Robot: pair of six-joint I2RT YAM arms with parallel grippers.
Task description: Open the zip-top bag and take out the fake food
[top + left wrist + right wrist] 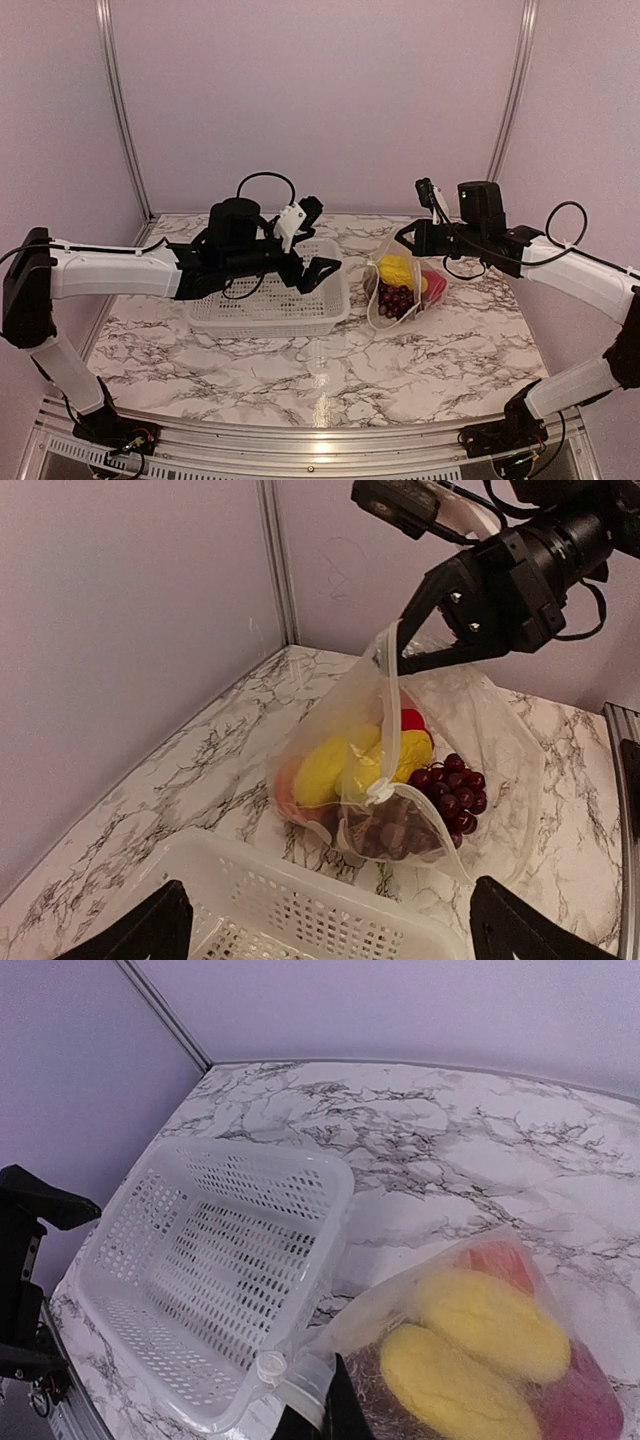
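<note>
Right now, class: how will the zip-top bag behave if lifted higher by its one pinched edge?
Probably floppy: the zip-top bag sags and creases below the right gripper. Likely bottom-heavy, since the fake food pools at its low end, and it may swing.

We are looking at the zip-top bag, clear and crinkly. It is hanging by its top edge from the right claw, which is pinching it, while its full lower part is resting on the desk. The fake food is lying inside: yellow pieces, dark purple grapes, and a red piece showing behind them.
</note>
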